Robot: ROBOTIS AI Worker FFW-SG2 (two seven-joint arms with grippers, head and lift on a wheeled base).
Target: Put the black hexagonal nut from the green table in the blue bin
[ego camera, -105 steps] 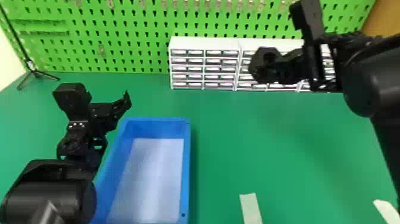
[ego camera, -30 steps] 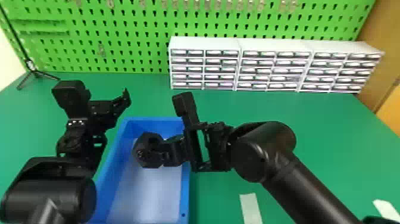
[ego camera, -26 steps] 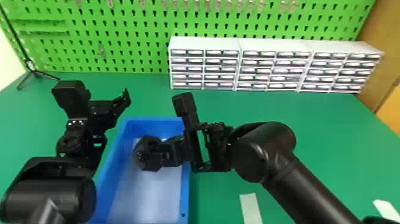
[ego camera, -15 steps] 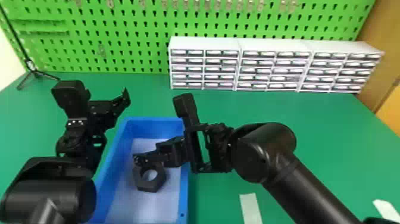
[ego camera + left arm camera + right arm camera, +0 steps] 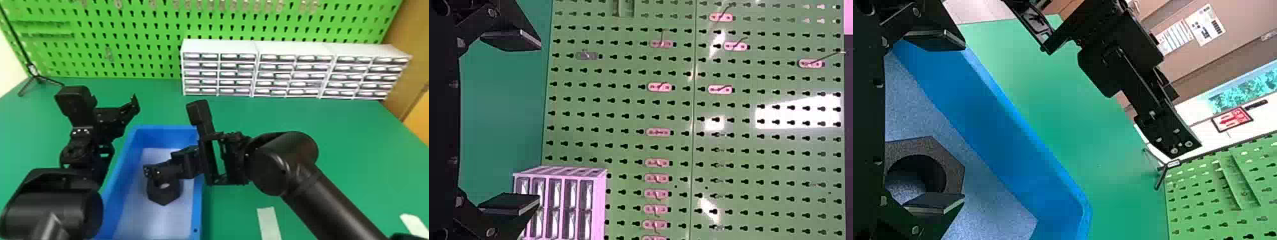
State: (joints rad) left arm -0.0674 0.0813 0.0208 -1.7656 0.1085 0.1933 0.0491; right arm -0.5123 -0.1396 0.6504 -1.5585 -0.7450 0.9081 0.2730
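Black hexagonal nut (image 5: 164, 195), grainy, has dropped from right gripper (image 5: 152, 172) into smooth-walled blue bin (image 5: 159, 135). Right gripper released, flat fingers (image 5: 934, 40) spread, nut at its 7 o'clock. Left gripper (image 5: 135, 103) parked, bin's 11 o'clock.

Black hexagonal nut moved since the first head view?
Yes: nut went left and down in view, from overlapping the white drawer cabinets to inside the blue bin.
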